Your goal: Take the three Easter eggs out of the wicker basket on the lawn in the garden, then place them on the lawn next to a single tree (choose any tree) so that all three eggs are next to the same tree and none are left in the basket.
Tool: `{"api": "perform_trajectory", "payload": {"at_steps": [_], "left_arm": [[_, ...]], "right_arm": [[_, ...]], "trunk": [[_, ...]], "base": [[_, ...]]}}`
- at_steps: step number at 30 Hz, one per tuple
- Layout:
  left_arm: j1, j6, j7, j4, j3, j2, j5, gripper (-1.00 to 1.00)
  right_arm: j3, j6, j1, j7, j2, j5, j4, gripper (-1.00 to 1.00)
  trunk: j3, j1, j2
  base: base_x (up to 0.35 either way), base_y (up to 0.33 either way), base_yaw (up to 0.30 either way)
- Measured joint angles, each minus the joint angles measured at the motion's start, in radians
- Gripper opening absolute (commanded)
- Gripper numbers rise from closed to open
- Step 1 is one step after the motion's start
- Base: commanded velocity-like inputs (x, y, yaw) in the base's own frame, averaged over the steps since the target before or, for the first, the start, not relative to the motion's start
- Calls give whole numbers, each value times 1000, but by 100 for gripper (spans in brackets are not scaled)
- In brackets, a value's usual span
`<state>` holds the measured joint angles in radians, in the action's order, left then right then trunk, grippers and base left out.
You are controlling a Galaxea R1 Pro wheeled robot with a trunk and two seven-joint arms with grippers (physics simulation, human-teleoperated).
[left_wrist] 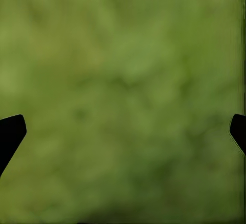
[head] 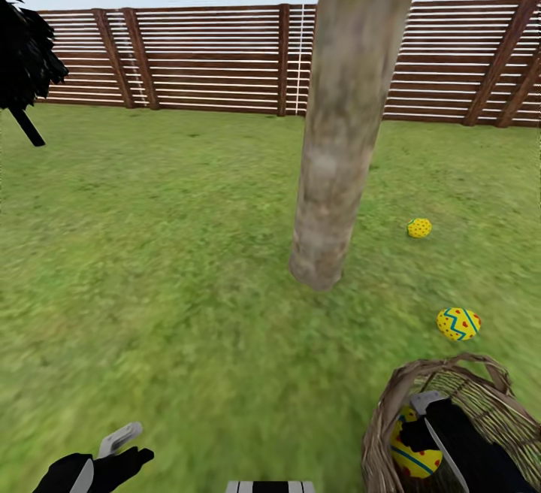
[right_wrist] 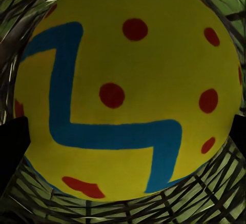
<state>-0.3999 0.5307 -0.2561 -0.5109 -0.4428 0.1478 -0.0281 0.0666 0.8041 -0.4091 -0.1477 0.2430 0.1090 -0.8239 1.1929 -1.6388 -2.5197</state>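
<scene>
Item one: tree (head: 342, 125), pale grey-brown trunk, rooted mid-lawn before the slatted fence (head: 225, 57). It appears to be the chosen drop spot, since two eggs already lie by it.

Item two: far egg (head: 419, 228), yellow with dots, resting on the lawn (head: 165, 252) to the right of the trunk base, near but not touching.

Item three: near egg (head: 458, 323), yellow with blue zigzag, on the grass between the far egg and the basket.

Item four: wicker basket (head: 383, 418), set on the grass at lower right, just short of the tree, probably to keep carries short.

Item five: last egg (right_wrist: 128, 96), inside the basket against the weave.

Item six: right end effector (head: 421, 433), lowered into the basket; fingers spread wide on either side of the last egg, not yet closed on it, judging by the wrist view.

Item seven: left end effector (head: 113, 455), idle above bare grass, fingers wide, holding nothing.

Item eight: black tree (head: 22, 57), far left, unused.
</scene>
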Motion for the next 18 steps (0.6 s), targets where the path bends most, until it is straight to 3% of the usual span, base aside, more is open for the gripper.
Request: {"api": "perform_trajectory", "payload": {"at_steps": [4,10,18], "left_arm": [[0,0,-1,0,0,0,0,100],[0,-2,0,1,1,-4,1,100],[0,-1,-2,0,0,-3,0,100]], "right_arm": [[0,0,0,0,0,1,1,-100],[0,2,0,1,0,2,1,-100],[0,1,0,1,-2,1,3,-100]], "trunk": [[-15,2,1],[-39,4,2],[-70,8,4]], "base": [[-19,0,0],[-307,-72,0],[-11,-3,0]]}}
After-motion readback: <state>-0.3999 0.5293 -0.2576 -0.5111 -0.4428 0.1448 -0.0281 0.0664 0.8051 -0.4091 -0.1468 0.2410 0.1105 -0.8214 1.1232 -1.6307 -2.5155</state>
